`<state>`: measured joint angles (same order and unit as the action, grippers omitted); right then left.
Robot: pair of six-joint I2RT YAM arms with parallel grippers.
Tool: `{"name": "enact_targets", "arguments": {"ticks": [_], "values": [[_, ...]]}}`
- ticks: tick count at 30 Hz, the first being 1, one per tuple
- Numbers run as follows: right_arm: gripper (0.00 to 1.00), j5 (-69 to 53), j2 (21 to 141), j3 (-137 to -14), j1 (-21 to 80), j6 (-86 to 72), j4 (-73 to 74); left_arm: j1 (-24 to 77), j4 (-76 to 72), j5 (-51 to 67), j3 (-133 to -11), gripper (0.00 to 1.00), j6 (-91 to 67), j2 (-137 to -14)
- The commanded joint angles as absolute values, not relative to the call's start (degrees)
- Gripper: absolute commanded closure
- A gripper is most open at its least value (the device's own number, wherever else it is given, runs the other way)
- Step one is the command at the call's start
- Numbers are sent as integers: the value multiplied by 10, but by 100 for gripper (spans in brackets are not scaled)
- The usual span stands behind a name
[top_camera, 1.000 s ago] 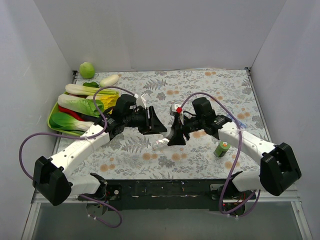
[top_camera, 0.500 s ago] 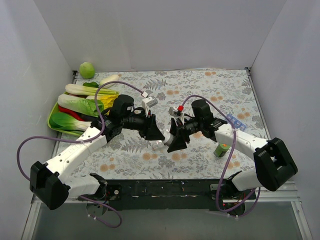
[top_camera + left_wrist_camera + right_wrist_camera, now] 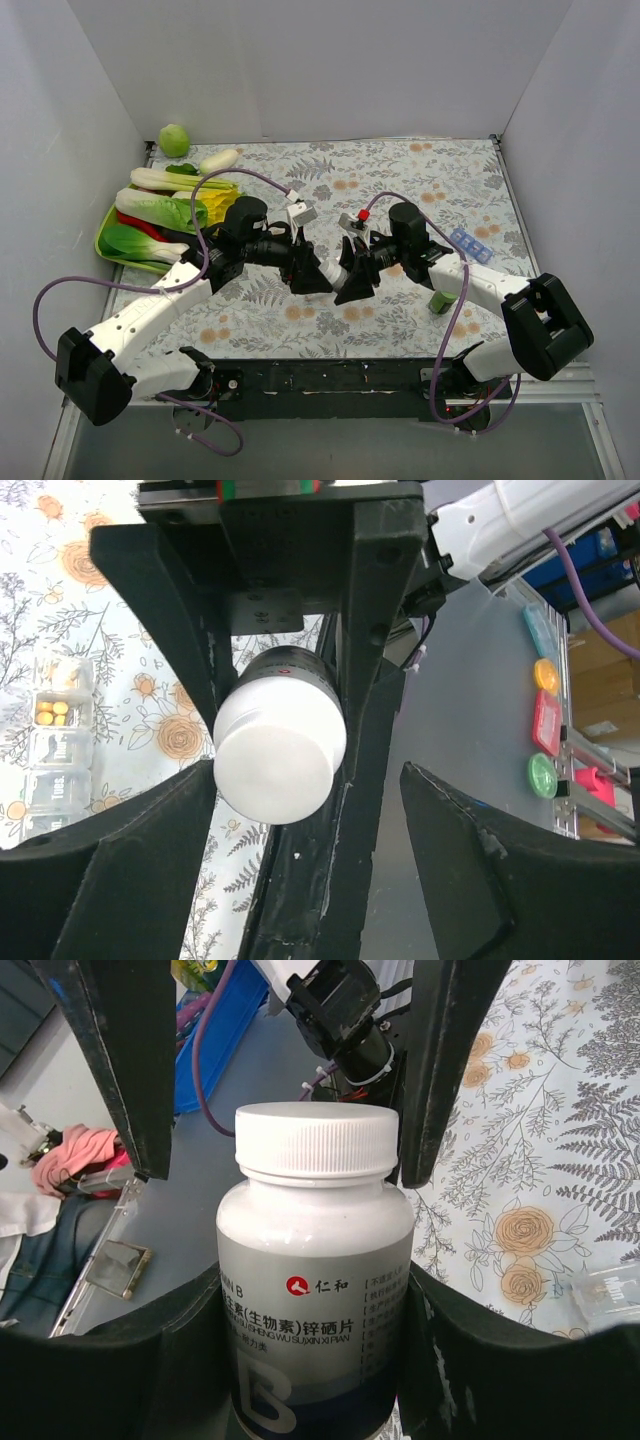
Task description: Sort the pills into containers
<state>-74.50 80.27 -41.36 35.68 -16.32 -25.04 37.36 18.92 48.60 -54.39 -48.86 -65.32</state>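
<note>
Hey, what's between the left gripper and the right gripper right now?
A white-capped pill bottle, held by the right gripper; the open left gripper flanks its cap. Both wrist views show it.

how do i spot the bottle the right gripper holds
At the middle of the floral table, the right gripper clamps a white pill bottle. Its white ribbed cap and grey label with a big B set it apart from the small green bottle nearby.

Plain white walls enclose a table covered with a grey floral-patterned cloth.
</note>
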Motion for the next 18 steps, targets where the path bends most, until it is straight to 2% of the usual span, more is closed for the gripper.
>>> {"name": "enact_targets", "arguments": {"ticks": [1, 2, 3, 5, 12, 18], "values": [[99, -739, 793, -431, 355, -136, -260, 373, 217, 455, -577, 24, -490, -634], [99, -738, 793, -432, 355, -132, -248, 373, 223, 453, -581, 20, -493, -633], [99, -736, 793, -434, 355, -126, -243, 371, 227, 448, -583, 8, -497, -629], [99, -732, 791, -439, 356, -107, -230, 370, 235, 436, -591, 2, -504, -616], [99, -699, 783, -461, 356, -20, -132, 360, 250, 299, -583, 2, -606, -552], [99, -640, 773, -496, 356, 96, -35, 359, 319, 279, -621, 2, -711, -614]]}}
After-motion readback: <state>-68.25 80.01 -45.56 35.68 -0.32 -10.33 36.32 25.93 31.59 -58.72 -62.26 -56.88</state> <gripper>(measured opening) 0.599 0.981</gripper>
